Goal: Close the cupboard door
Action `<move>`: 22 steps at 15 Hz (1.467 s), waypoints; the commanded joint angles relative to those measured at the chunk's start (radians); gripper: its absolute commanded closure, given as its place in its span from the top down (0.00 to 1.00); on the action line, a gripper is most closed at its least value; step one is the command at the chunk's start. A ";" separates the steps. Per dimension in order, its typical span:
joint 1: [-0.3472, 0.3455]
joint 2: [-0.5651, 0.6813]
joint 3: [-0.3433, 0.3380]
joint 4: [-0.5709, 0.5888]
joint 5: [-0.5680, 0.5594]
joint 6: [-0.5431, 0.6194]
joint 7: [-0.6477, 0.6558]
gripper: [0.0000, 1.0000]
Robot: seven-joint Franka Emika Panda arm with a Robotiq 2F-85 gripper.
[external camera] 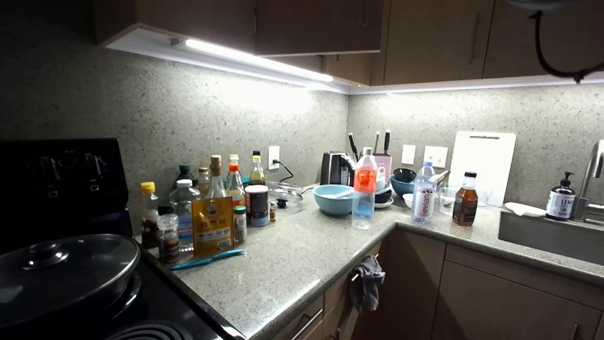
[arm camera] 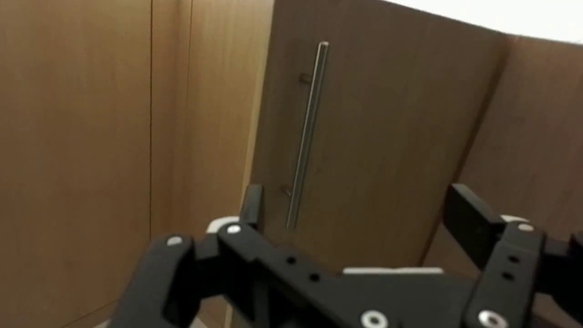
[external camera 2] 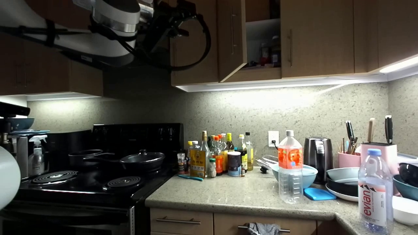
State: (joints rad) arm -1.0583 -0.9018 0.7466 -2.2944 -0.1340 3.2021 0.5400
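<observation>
Cupboard door (external camera 2: 226, 40) stands ajar in the wall-cabinet row (external camera 2: 316, 39) above the counter (external camera 2: 235, 192), long axis vertical; in an exterior view its hinged edge (external camera 2: 219, 42) is on the left, free edge jutting outward. Bar handle (arm camera: 309, 130) runs lengthwise near that free edge. End effector (arm camera: 357, 205) faces the door's outer side in the wrist view, fingers (arm camera: 471, 223) spread well apart; contact with it unclear.
</observation>
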 commanded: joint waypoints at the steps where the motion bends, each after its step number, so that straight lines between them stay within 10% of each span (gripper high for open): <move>1: -0.272 -0.040 0.145 0.146 0.034 0.037 0.142 1.00; 3: -0.408 -0.078 0.238 0.230 0.145 0.005 0.125 1.00; 4: -0.301 -0.036 0.183 0.167 0.134 0.019 0.058 1.00; 7: -0.422 -0.075 0.260 0.232 0.195 0.018 0.068 1.00; 22: -0.493 0.058 0.202 0.499 0.242 -0.038 0.030 1.00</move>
State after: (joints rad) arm -1.5070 -0.9039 0.9591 -1.8956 0.0802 3.1687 0.6229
